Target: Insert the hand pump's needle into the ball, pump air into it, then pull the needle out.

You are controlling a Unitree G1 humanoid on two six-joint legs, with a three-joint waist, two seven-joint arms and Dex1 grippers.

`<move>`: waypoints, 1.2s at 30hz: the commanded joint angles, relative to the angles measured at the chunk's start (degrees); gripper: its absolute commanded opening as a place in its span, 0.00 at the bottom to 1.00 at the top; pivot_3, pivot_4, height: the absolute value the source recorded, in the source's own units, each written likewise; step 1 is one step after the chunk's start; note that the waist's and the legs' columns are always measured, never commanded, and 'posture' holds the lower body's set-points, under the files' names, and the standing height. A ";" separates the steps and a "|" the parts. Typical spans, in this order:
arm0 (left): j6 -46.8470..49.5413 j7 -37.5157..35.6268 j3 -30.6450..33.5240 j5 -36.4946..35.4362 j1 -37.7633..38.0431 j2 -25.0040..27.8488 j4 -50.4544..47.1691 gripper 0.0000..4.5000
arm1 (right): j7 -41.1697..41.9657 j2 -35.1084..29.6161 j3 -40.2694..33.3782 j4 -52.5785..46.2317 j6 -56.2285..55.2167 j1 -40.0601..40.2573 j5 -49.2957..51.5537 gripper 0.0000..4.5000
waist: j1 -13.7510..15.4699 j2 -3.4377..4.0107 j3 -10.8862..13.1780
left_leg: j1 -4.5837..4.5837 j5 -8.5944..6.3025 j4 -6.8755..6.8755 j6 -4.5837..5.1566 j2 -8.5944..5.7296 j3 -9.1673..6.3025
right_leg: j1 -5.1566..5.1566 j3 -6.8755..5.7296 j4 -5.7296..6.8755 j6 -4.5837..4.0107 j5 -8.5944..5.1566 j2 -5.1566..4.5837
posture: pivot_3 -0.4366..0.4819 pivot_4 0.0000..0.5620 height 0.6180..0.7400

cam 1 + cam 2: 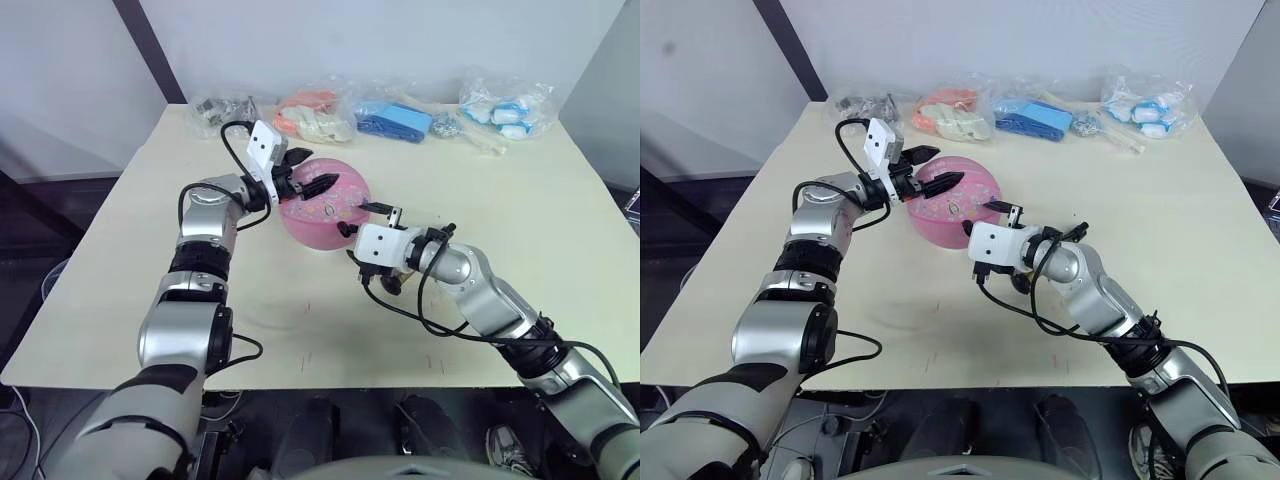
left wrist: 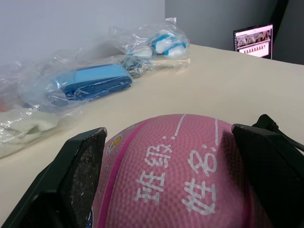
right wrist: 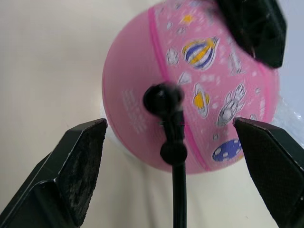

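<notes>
Two grippers flank the ball (image 1: pixel 324 212), which sits mid-table (image 1: pixel 520 210), just near of the bagged items (image 1: pixel 395 118) along the far edge. Left gripper (image 1: pixel 312 181) is over the ball's far-left top, jaws spread wide either side of it, clamped on nothing. Right gripper (image 1: pixel 380 210) sits at the ball's near-right side, jaws also wide open, nothing held. Right wrist view: the pump's thin black hose (image 3: pixel 178 190) ends at a black fitting (image 3: pixel 163 99) on the ball's surface.
</notes>
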 commanded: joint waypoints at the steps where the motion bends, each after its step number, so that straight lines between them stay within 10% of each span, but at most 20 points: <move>1: 2.55 1.68 -2.73 3.50 2.70 -0.72 2.79 1.00 | -1.01 1.17 -0.82 -0.62 -1.77 -1.89 -2.56 0.99 | -0.02 0.00 -0.01 | 0.01 0.00 0.00 0.00 0.00 -0.02 | 0.00 0.00 0.00 0.00 0.00 0.00 | 0.48 0.27 0.99; 12: 2.95 2.12 -2.82 3.40 3.27 -0.98 1.89 1.00 | -1.71 4.30 -0.78 2.73 -5.30 -2.18 -5.67 0.99 | -0.05 0.00 -0.14 | 0.01 0.00 -0.03 0.00 0.00 -0.14 | 0.00 0.00 -0.01 0.00 0.00 0.00 | 0.48 0.27 0.99; 15: 3.06 2.10 -2.85 3.38 3.41 -1.03 1.56 1.00 | -1.86 4.70 -0.89 3.49 -6.12 -2.21 -6.42 0.81 | 0.00 0.00 -0.14 | 0.01 0.00 -0.03 0.00 -0.01 -0.14 | 0.00 0.00 -0.02 0.00 0.00 0.00 | 0.48 0.27 0.99; 22: 2.98 2.15 -2.83 3.38 3.71 -0.87 1.24 1.00 | -2.04 4.97 -1.72 4.08 -7.79 -2.20 -7.53 0.04 | -0.05 0.01 -0.14 | 0.01 0.00 -0.04 -0.01 -0.01 -0.15 | 0.00 0.00 -0.02 0.00 0.00 0.00 | 0.48 0.27 0.99; 36: 0.20 8.93 -6.66 8.67 7.83 -2.01 1.39 1.00 | -1.12 3.01 -4.65 -0.20 -10.39 2.22 -5.60 0.03 | 0.25 0.01 -0.18 | 0.01 0.00 -0.05 0.00 -0.05 -0.22 | 0.02 -0.02 -0.08 0.00 0.00 -0.04 | 0.48 0.27 0.99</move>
